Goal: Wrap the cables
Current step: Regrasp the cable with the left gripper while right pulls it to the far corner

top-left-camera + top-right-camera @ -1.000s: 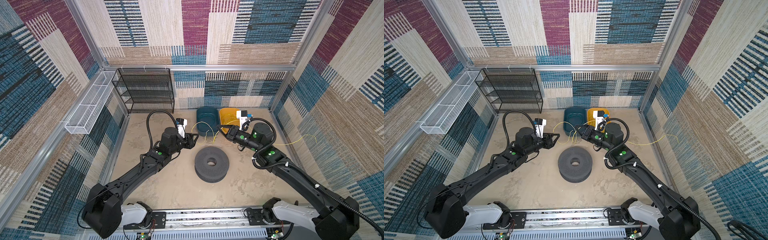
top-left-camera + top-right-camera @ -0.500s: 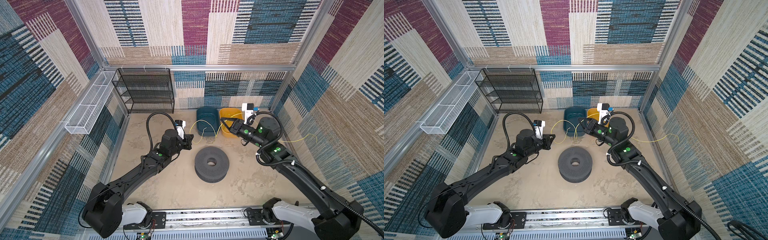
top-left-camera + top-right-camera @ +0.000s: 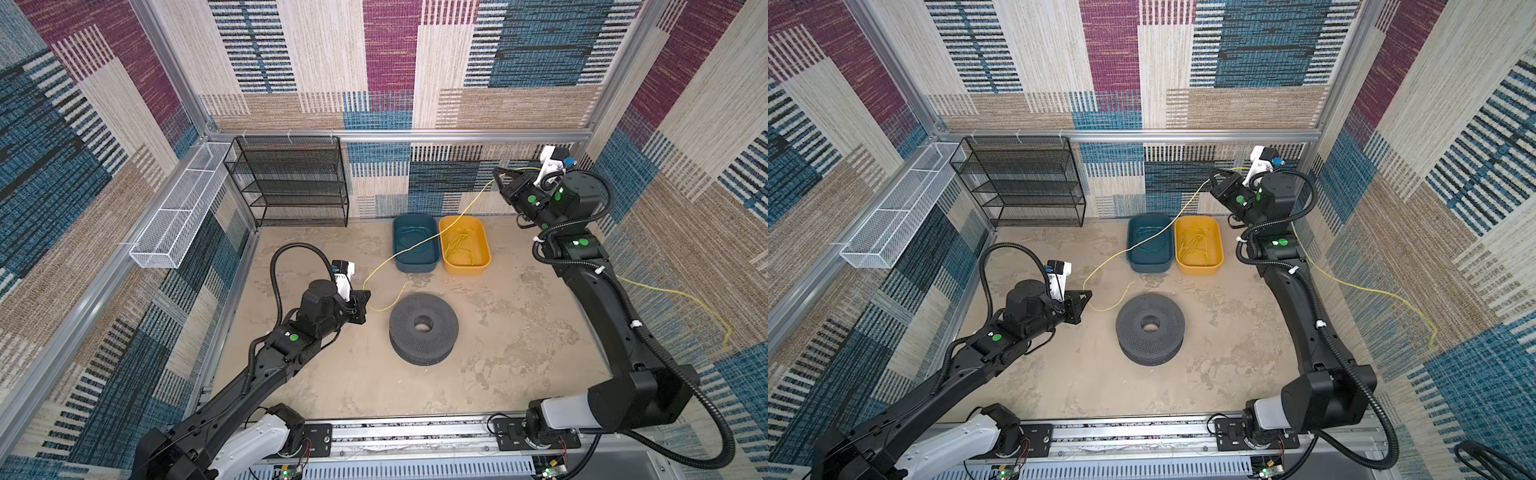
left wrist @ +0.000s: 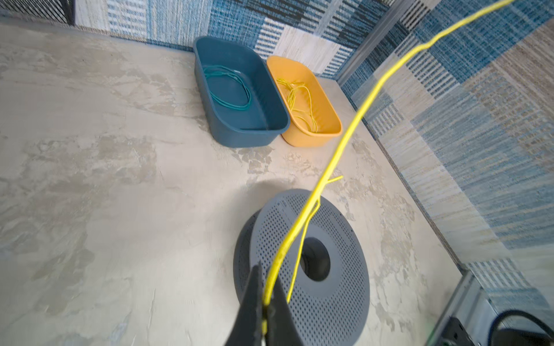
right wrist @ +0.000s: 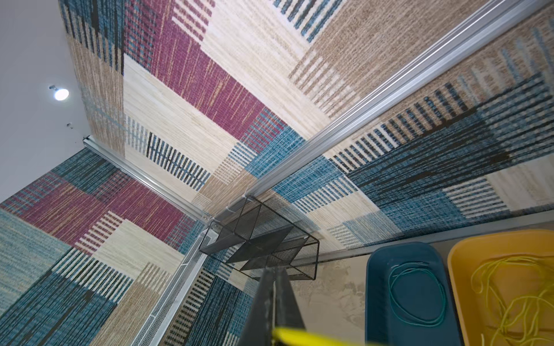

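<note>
Left wrist view: grey spool [image 4: 344, 233] behind yellow cable [image 4: 356, 119], teal bin [image 4: 239, 134] beyond.

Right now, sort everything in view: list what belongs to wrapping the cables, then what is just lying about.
In the job: yellow cable, pinched by left hand and right hand; grey spool; yellow bin of loose cables; likely the blue bin.

Lying about: black mesh shelf; white wire basket.

Bright, even light, soft shadows; a ceiling lamp [image 5: 61, 94] glares; wrist views bend at the edges
</note>
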